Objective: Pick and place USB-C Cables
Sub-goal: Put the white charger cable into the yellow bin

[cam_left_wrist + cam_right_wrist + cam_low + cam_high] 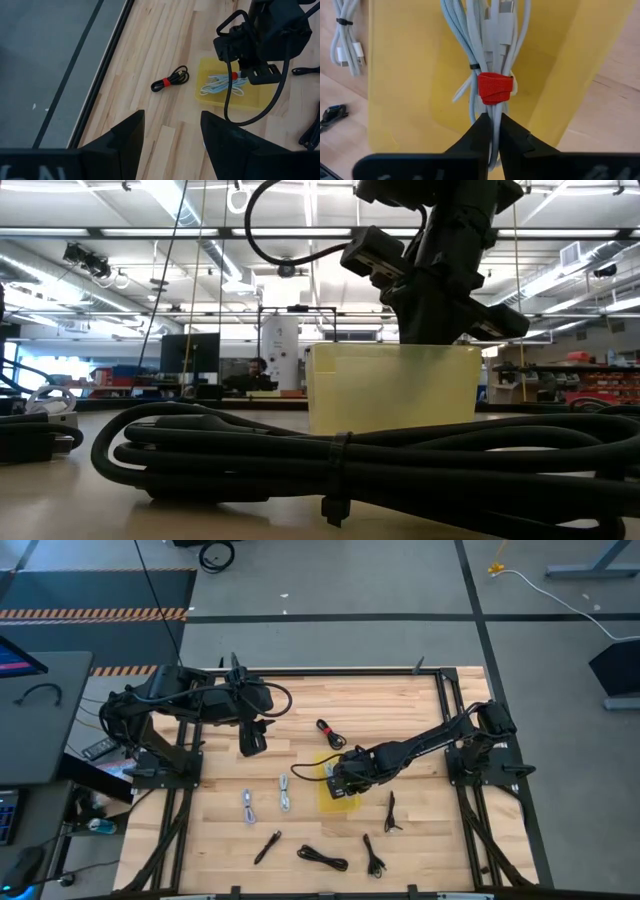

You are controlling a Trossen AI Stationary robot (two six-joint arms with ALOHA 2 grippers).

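- USB-C cable, light grey with a red tie (492,75): it hangs or lies inside the yellow bin (410,100) near the middle of the desk (420,730), with its strands pinched between the fingers of the right claw (494,131).
- Right claw state: fingers nearly together on the grey strands just below the red tie; the grip looks narrow and may be loosening.
- Left claw (170,145): fingers half open, holding nothing, hovering over the desk's far left area.
- Other cables: a black bundle with a red tie (330,732) lies beyond the bin toward the far edge; two grey bundles (266,802) lie left of the bin; several black bundles (322,858) lie along the near edge.
- Risk: if the claw lifts before the strands slip free, the bundle could be dragged back out of the bin or tip it.
- Risk: the cable could drape over the bin wall instead of settling inside.
- Hidden: the bin floor under the cable and the cable's lower end behind the fingers cannot be seen.
- Hidden: in the low view a black cable (330,450) in the foreground blocks the bin base.
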